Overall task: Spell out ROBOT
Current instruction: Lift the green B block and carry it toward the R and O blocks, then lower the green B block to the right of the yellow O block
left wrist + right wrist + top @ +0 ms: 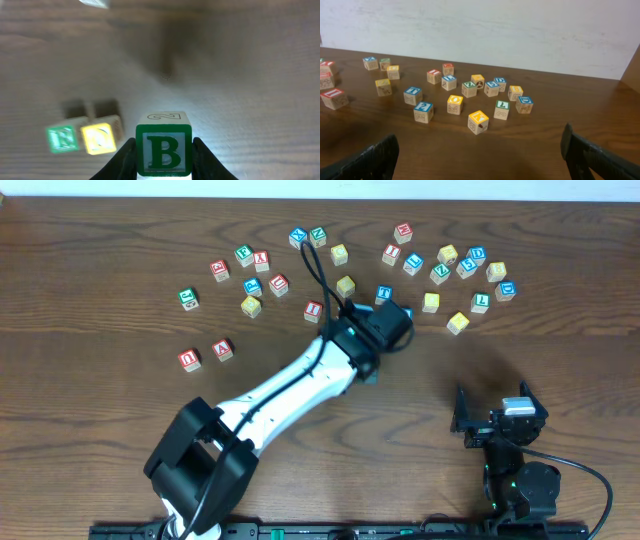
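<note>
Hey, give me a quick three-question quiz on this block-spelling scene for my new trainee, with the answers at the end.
1. True or false: the left end effector is holding a red-lettered cube.
2. Which letter faces the left wrist camera on the small wooden cube in that end effector: (a) T, (b) B, (c) A?
3. Fill in: the right end effector stands ____, with nothing in it.
Key: 1 false; 2 b; 3 open.
</note>
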